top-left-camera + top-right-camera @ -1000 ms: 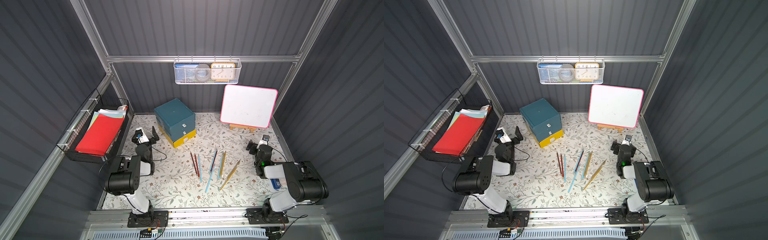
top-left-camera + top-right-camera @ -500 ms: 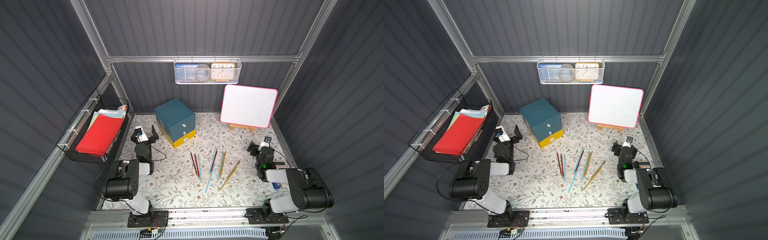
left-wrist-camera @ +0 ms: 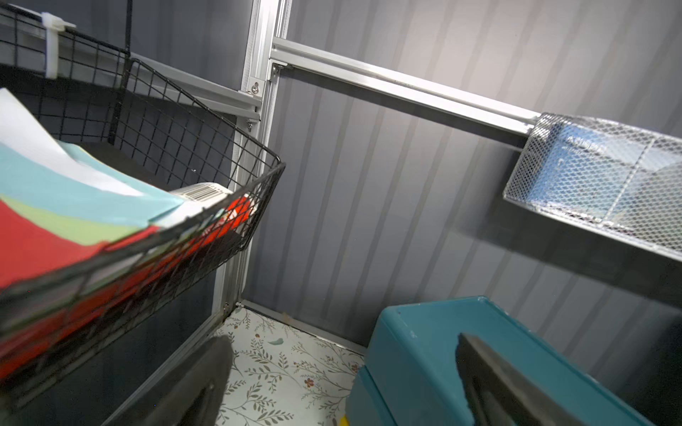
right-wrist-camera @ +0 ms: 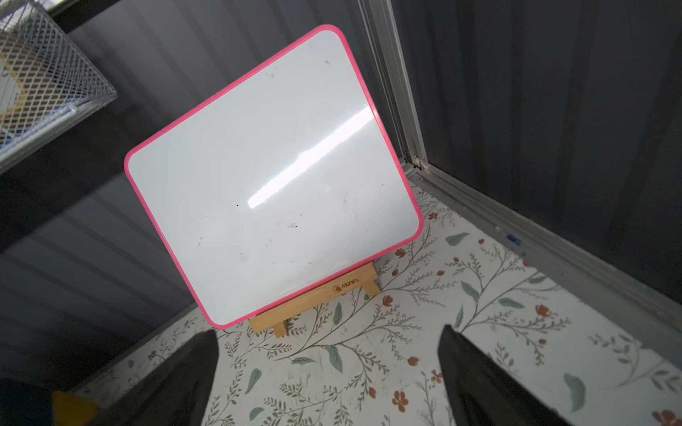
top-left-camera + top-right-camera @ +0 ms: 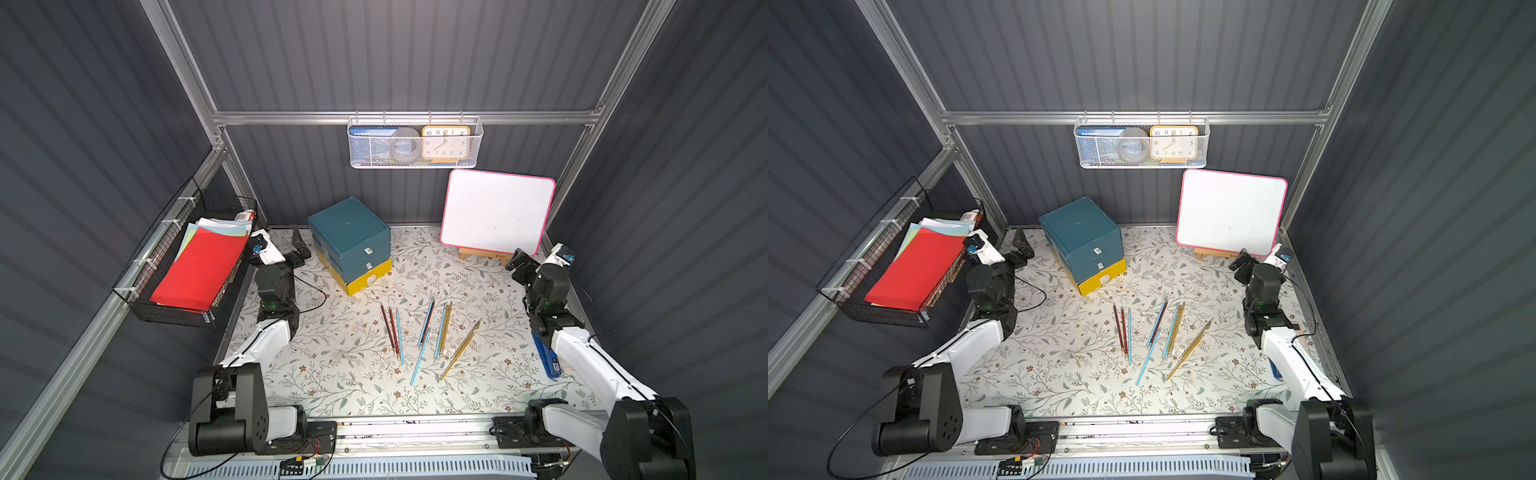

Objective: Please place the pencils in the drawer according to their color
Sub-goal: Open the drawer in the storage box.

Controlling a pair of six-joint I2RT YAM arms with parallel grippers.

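Overhead light, glare on whiteboard point(image 4: 273, 177)

Pencils point(image 5: 400, 336): light blue, dark red, gold-yellow. Drawer unit point(image 5: 349, 232): teal; lowest drawer point(image 5: 368, 279) yellow. Whiteboard point(image 5: 496, 212): white, pink rim. Table cover point(image 5: 332, 374): white, leaf-and-flower print. Wire basket point(image 5: 174, 314): black; top sheet point(image 5: 199, 270) red

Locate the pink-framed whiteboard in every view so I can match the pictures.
Top view: whiteboard at the back, right of the teal drawer box.
Top view: same place.
Left wrist: not in it.
Right wrist: fills the middle, on its wooden stand.
Shared landmark: the white mesh basket, in all four.
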